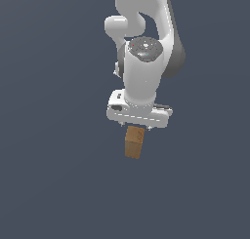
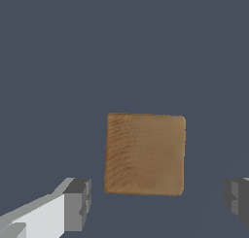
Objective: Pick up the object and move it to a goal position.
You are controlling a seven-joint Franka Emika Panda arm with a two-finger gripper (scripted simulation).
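Observation:
The object (image 1: 134, 143) is a small tan-brown wood-look block, taller than wide, standing slightly tilted on the dark grey surface. My white gripper (image 1: 136, 127) hangs straight above it, pointing down, with the block's top right under the hand. In the wrist view the object (image 2: 145, 154) fills the middle, and my gripper (image 2: 157, 202) is open around it. One grey fingertip (image 2: 78, 203) and the other fingertip (image 2: 237, 200) stand on opposite sides of the block, each with a clear gap to it. Nothing is held.
A uniform dark grey surface (image 1: 53, 174) fills both views. The white arm (image 1: 144, 43) rises behind the gripper toward the exterior view's top. No goal marker shows.

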